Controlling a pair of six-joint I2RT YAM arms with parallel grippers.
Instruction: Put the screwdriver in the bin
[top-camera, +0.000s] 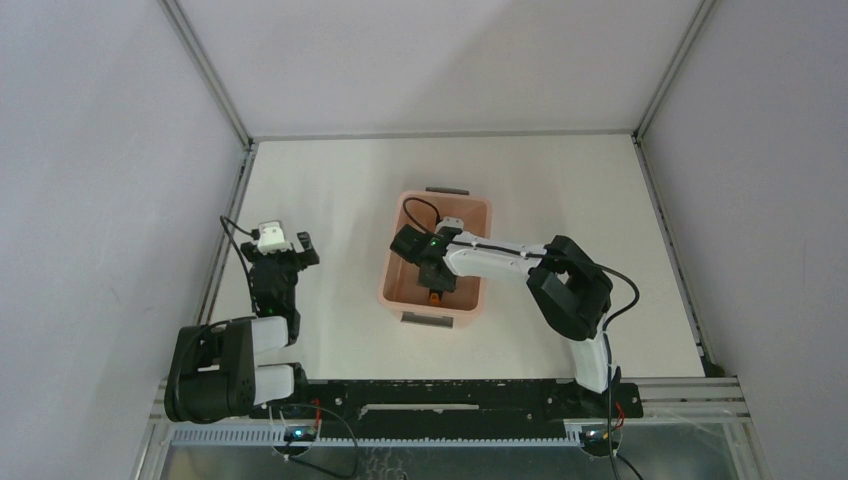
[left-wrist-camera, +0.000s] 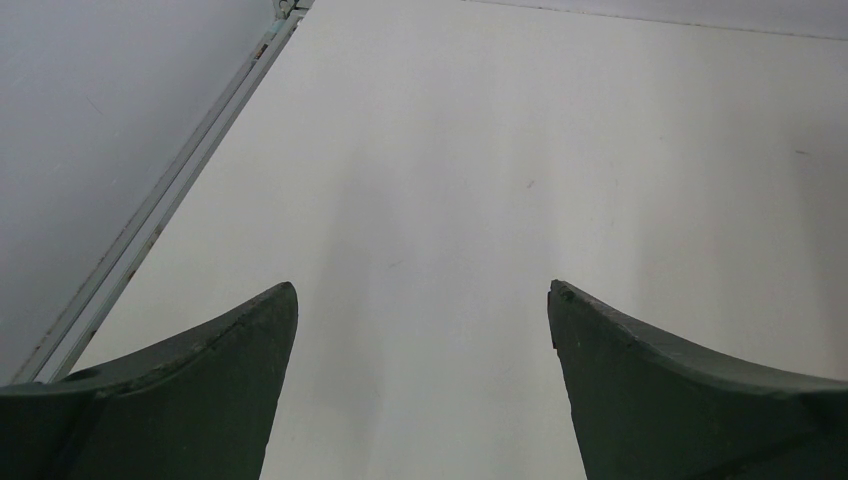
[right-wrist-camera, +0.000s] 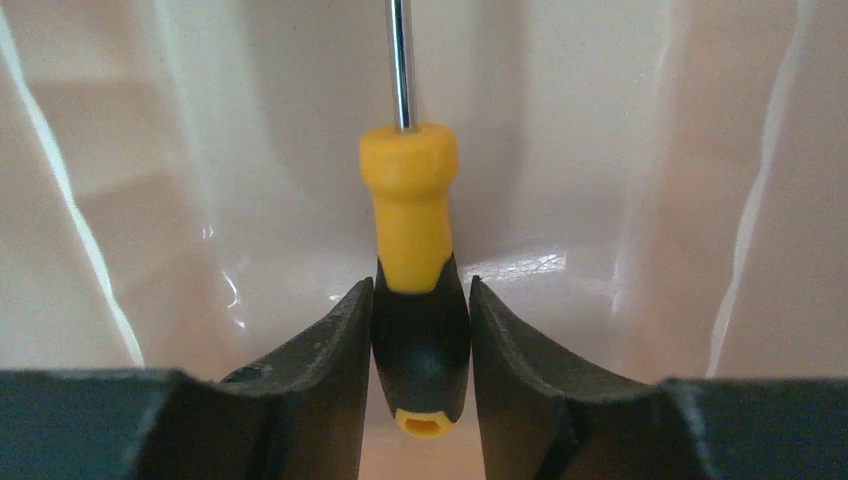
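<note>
The pale pink bin (top-camera: 388, 270) stands at the middle of the table. My right gripper (top-camera: 432, 280) reaches down inside it, near its front end. In the right wrist view my right gripper (right-wrist-camera: 420, 285) is shut on the black part of the screwdriver's handle (right-wrist-camera: 410, 220); the orange part and metal shaft point away from me over the bin's floor (right-wrist-camera: 620, 150). From above, only a bit of orange screwdriver (top-camera: 435, 295) shows under the gripper. My left gripper (top-camera: 290, 250) is open and empty over bare table, left of the bin; its wrist view (left-wrist-camera: 422, 295) shows nothing between the fingers.
Grey handles stick out at the bin's far end (top-camera: 447, 190) and near end (top-camera: 427, 319). A metal frame rail (left-wrist-camera: 170, 190) runs along the table's left edge, close to my left gripper. White walls enclose the table on the left, back and right.
</note>
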